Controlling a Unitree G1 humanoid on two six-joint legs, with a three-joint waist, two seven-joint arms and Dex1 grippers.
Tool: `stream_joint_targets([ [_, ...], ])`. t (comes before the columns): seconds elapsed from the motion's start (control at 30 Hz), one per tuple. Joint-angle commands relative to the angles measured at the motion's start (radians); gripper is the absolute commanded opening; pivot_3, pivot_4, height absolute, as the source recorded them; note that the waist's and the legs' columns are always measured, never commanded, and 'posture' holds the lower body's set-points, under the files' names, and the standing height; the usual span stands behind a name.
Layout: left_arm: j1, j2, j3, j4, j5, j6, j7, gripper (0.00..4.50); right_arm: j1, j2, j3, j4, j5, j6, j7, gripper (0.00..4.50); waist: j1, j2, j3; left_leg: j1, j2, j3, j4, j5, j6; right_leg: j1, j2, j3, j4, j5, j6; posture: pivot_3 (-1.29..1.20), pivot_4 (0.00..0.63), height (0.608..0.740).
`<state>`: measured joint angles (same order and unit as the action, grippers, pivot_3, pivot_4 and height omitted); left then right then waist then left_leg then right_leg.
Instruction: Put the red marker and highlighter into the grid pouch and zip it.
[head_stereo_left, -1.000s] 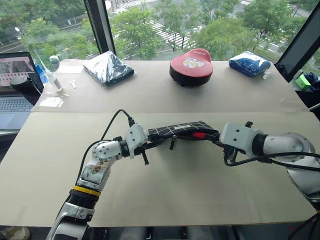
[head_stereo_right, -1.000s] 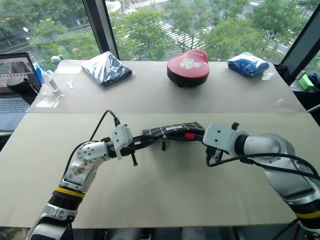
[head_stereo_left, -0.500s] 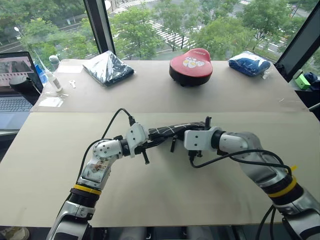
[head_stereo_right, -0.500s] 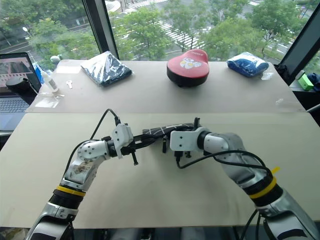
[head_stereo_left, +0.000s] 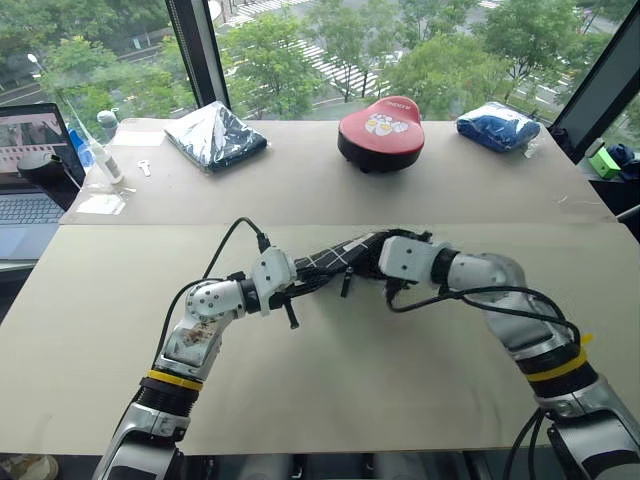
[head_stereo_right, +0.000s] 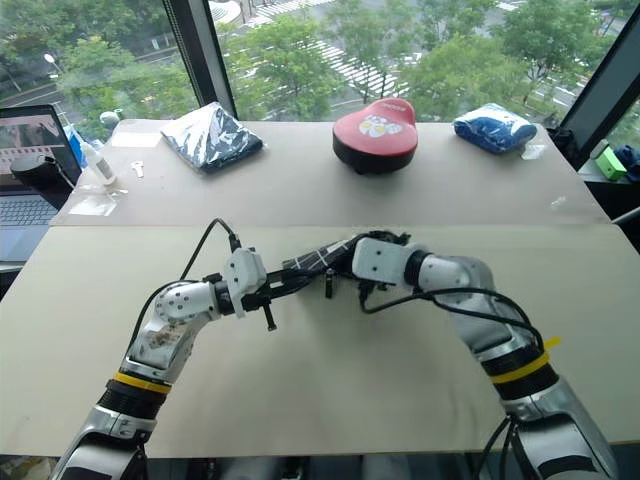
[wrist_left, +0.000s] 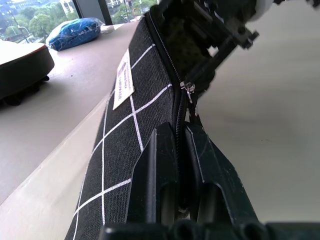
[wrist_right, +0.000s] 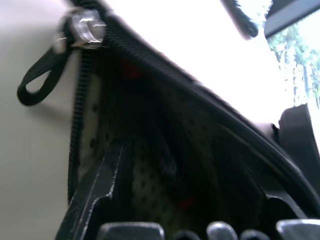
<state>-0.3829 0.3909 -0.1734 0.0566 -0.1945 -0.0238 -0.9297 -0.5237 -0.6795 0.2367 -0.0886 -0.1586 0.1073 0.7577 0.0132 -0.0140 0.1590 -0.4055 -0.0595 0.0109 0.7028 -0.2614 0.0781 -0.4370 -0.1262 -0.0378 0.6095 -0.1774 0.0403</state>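
The grid pouch (head_stereo_left: 335, 259), black with white lines and a white label (wrist_left: 122, 80), hangs just above the table between both arms. My left gripper (head_stereo_left: 292, 291) is shut on the zippered edge at the pouch's left end, its fingers (wrist_left: 150, 180) pressed flat on the fabric. My right gripper (head_stereo_left: 374, 256) is open, and its spread fingers (wrist_right: 97, 197) reach into the pouch's unzipped mouth. A small red patch (wrist_right: 186, 202) shows deep inside; I cannot tell whether it is the red marker. The zipper pull strap (wrist_right: 34, 89) dangles below. The highlighter is hidden.
Along the far side of the table lie a dark folded cloth in clear plastic (head_stereo_left: 216, 135), a red round case (head_stereo_left: 381, 127) and a blue bundle (head_stereo_left: 497, 126). A laptop (head_stereo_left: 28, 175) and a small bottle (head_stereo_left: 104, 157) stand at the far left.
The right gripper moved left along the pouch into its mouth and opened. The red cap seen at the pouch's right end a second ago is gone from sight. The left arm stayed still.
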Motion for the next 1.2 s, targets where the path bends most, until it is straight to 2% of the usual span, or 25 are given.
stream_joint_targets([
  [0.03,-0.005,0.004,0.012,-0.022,-0.007,-0.027,-0.001,0.00,0.018,-0.032,-0.152,-0.084,0.183,0.117,0.080,2.63,0.000,0.000,0.000,0.000,0.000,0.000,0.000,0.000,0.000,0.000,0.000,0.000,0.000,0.000,0.000,0.00,0.150,0.740],
  [0.1,-0.007,0.004,0.011,-0.020,-0.007,-0.028,-0.002,0.00,0.062,-0.064,-0.236,-0.183,0.397,0.351,0.186,2.63,0.001,0.000,0.000,0.000,0.000,0.000,0.000,-0.002,0.003,0.000,0.000,0.000,0.000,0.000,0.000,0.00,0.150,0.740],
  [0.2,-0.012,0.004,0.010,-0.015,-0.008,-0.029,-0.005,0.00,0.121,-0.117,-0.367,-0.262,0.631,0.545,0.275,2.63,0.005,0.000,0.000,-0.001,0.001,-0.001,0.000,-0.004,0.007,0.000,0.000,0.000,-0.001,0.000,0.000,0.00,0.150,0.740],
  [0.33,-0.016,0.004,0.009,-0.010,-0.008,-0.031,-0.008,0.00,0.218,-0.147,-0.507,-0.304,0.821,0.716,0.280,2.63,0.005,0.000,0.000,0.000,0.001,-0.001,0.000,-0.006,0.009,0.001,-0.002,0.000,-0.001,0.000,0.000,0.00,0.150,0.740],
  [0.43,-0.017,0.008,0.013,-0.008,-0.010,-0.030,-0.012,0.00,0.338,-0.153,-0.541,-0.376,0.896,0.806,0.250,2.63,0.011,0.000,0.000,0.000,0.002,-0.002,0.000,-0.006,0.009,0.001,-0.002,0.000,-0.001,0.000,0.000,0.00,0.150,0.740],
  [0.57,-0.016,0.013,0.014,-0.008,-0.011,-0.029,-0.018,0.00,0.431,-0.090,-0.418,-0.470,0.858,0.811,0.139,2.63,0.011,0.000,0.000,-0.001,0.002,-0.002,0.000,-0.005,0.009,0.000,-0.003,0.000,0.000,0.000,0.000,0.00,0.150,0.740],
  [0.7,-0.019,0.011,0.011,-0.007,-0.010,-0.026,-0.019,0.00,0.389,0.005,-0.280,-0.430,0.740,0.782,-0.012,2.63,0.007,0.000,0.000,0.000,0.002,-0.001,0.000,-0.005,0.008,0.000,-0.003,0.000,0.000,0.000,0.000,0.00,0.150,0.740],
  [0.83,-0.024,0.009,0.009,-0.007,-0.010,-0.025,-0.023,0.00,0.281,0.107,-0.165,-0.344,0.647,0.778,-0.126,2.63,0.005,0.000,0.000,0.000,0.001,-0.001,0.001,-0.004,0.007,0.000,-0.002,0.000,0.000,0.000,0.000,0.00,0.150,0.740],
  [0.97,-0.025,0.009,0.011,-0.008,-0.010,-0.023,-0.024,0.00,0.187,0.173,-0.096,-0.278,0.594,0.780,-0.169,2.63,0.004,0.000,0.000,0.000,0.000,-0.002,0.000,-0.001,0.002,-0.001,-0.001,0.000,0.001,0.000,0.000,0.00,0.150,0.740],
  [1.2,-0.026,0.007,0.012,-0.008,-0.009,-0.024,-0.020,0.00,0.085,0.226,-0.041,-0.212,0.557,0.762,-0.165,2.63,0.001,0.000,0.000,0.000,0.000,-0.002,0.000,-0.002,0.003,0.000,-0.001,-0.001,0.001,0.000,0.000,0.00,0.150,0.740],
])
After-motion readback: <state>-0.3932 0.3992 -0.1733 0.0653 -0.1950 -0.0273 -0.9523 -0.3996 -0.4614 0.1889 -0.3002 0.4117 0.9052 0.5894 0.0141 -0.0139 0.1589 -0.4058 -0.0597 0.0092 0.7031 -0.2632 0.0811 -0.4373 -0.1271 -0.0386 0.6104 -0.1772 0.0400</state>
